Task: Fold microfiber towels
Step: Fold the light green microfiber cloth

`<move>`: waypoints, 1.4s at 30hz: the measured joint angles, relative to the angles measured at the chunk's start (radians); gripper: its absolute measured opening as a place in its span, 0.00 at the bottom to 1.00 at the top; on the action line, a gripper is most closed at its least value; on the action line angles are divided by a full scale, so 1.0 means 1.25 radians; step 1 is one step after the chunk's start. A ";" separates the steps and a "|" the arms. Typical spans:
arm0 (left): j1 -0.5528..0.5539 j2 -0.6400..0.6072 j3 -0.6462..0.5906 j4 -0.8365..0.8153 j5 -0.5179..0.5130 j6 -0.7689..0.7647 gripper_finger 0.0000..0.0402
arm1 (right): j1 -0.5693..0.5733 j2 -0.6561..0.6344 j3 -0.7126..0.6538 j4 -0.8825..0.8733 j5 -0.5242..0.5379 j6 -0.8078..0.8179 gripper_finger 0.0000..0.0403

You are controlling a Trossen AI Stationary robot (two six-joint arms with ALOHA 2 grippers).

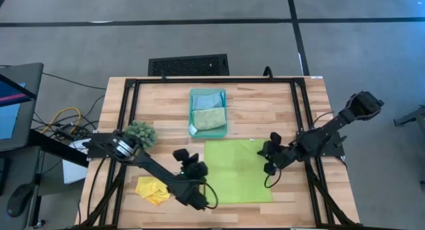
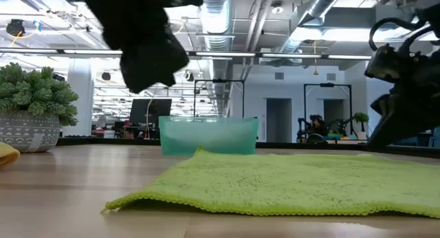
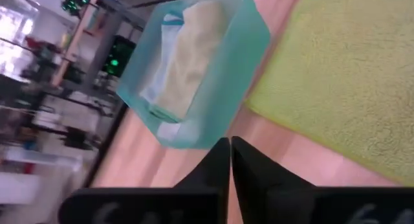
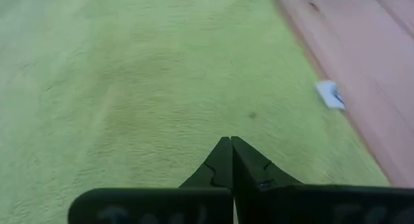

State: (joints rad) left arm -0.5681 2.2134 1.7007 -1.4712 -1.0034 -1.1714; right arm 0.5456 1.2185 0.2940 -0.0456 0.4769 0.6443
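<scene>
Your bench (image 1: pixel 159 100) carries everything, and the biggest piece on it is the lime green towel (image 1: pixel 238 171), spread flat and unfolded just toward 5 o'clock of centre; it looks laid open like that so it can be folded in half. Next in size, the teal tray (image 1: pixel 208 133) sits at 12 o'clock of that towel, close to its far edge, and holds the light blue towel (image 1: pixel 206 98) and the pale sage green towel (image 1: pixel 210 117), both already folded and tucked inside, which suggests it is the place for finished cloths. The potted fuzzy plant (image 1: pixel 141 133) stands at 9 o'clock of the tray, out of the working area. The yellow towel (image 1: pixel 153 189) lies crumpled at 8 o'clock, near the bench's front-left, probably waiting its turn. Your left claw (image 3: pixel 230 160) is clenched on nothing, poised beside the lime towel's left edge near its far corner. Your right claw (image 4: pixel 231 160) is likewise clenched and empty, over the lime towel's right edge at 3 o'clock. With one claw at each side, you seem set to take opposite edges; both would need to release first.
</scene>
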 joint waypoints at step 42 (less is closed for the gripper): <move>0.274 -0.264 -0.646 1.185 0.272 0.133 0.37 | -0.029 -0.059 -0.012 0.032 0.020 -0.039 0.07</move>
State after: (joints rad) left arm -0.2261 1.8832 0.8927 0.0103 -0.6637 -1.0049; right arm 0.5090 1.1442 0.2790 -0.0059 0.5014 0.5960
